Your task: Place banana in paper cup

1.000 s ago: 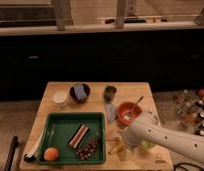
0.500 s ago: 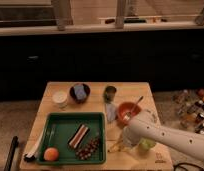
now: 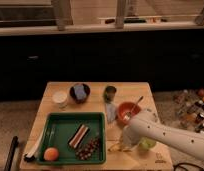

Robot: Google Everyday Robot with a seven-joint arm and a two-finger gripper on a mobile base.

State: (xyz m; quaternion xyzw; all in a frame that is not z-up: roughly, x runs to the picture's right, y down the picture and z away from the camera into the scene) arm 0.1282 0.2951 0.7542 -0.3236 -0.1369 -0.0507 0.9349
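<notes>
Gripper, lower centre, down and shut at banana (image 3: 114,148), apparently for pickup; grasp cannot be told. Cup (image 3: 60,97), upper left, well apart, awaiting it.

No readable text or labels anywhere

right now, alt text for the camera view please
A white robot arm reaches from the right over a wooden table, its gripper down by a small banana near the front edge. A green tray lies to the left, a paper cup behind it.
</notes>
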